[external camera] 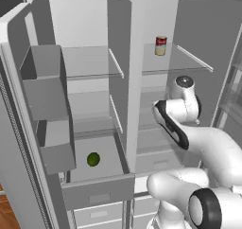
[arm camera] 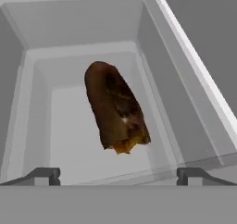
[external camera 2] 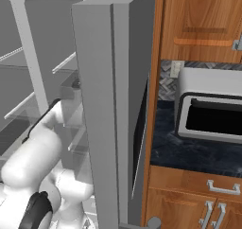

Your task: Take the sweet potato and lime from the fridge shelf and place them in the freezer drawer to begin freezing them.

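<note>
Green lime (external camera: pixel 93 159): lying in the open freezer drawer (external camera: pixel 98 190).
Sweet potato (arm camera: pixel 116 107): lying in a pale fridge bin, just ahead of the fingertips.
End effector (arm camera: pixel 118 176): spread wide, nothing between its fingers.

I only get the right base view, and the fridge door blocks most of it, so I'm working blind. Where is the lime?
Observer: In the left base view the lime lies inside the open freezer drawer.
Operator: And the sweet potato?
Observer: The hand view has the sweet potato straight ahead, inside a pale grey fridge compartment, not gripped.
Operator: How is the gripper?
Observer: The gripper is open, its tips wide apart with nothing between them.
</note>
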### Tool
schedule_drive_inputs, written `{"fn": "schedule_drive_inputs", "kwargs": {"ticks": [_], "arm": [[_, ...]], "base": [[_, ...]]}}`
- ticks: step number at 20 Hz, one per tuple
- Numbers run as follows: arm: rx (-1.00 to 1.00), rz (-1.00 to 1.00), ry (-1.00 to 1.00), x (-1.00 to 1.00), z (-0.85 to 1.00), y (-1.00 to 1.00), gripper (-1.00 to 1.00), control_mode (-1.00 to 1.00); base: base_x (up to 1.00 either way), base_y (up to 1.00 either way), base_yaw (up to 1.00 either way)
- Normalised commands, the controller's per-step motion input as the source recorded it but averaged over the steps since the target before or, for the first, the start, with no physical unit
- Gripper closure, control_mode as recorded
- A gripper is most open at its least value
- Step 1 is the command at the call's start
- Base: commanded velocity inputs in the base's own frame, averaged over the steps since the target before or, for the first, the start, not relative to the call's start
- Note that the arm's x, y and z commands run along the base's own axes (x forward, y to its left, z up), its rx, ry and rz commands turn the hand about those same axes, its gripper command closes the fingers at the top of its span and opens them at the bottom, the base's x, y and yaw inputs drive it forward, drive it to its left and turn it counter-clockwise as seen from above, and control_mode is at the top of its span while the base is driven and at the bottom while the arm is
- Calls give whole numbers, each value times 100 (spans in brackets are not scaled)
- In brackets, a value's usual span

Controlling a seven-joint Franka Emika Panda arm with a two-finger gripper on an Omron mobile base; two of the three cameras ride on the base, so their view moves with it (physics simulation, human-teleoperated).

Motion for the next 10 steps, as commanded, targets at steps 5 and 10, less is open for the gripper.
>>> {"fn": "schedule_drive_inputs", "kwargs": {"ticks": [5,10], "arm": [[-1,0,1,64,-38,-6,-100,-100],[0,0,0,59,-16,-14,-100,-100]], "base": [[0,0,0],[0,0,0]]}}
